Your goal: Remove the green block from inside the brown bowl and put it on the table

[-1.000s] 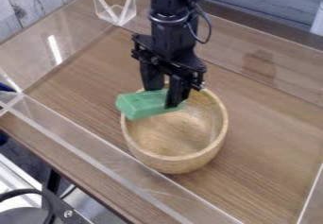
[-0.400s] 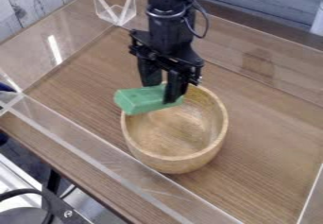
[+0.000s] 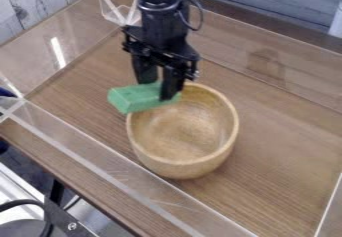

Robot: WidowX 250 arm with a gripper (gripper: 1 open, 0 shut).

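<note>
The green block [image 3: 131, 99] hangs in the air over the back-left rim of the brown bowl [image 3: 183, 134], above the table [image 3: 80, 91]. My black gripper [image 3: 160, 92] points straight down and is shut on the block's right end. The bowl's hollow shows only bare wood grain. The block tilts slightly, its free end toward the left.
Low clear acrylic walls [image 3: 54, 146] edge the wood-grain tabletop on all sides. A clear angled acrylic piece [image 3: 118, 9] stands at the back behind the arm. Open tabletop lies left of and behind the bowl.
My gripper has carried the green block leftward, but it is still over the bowl's rim. The bowl has moved slightly back and to the left.
</note>
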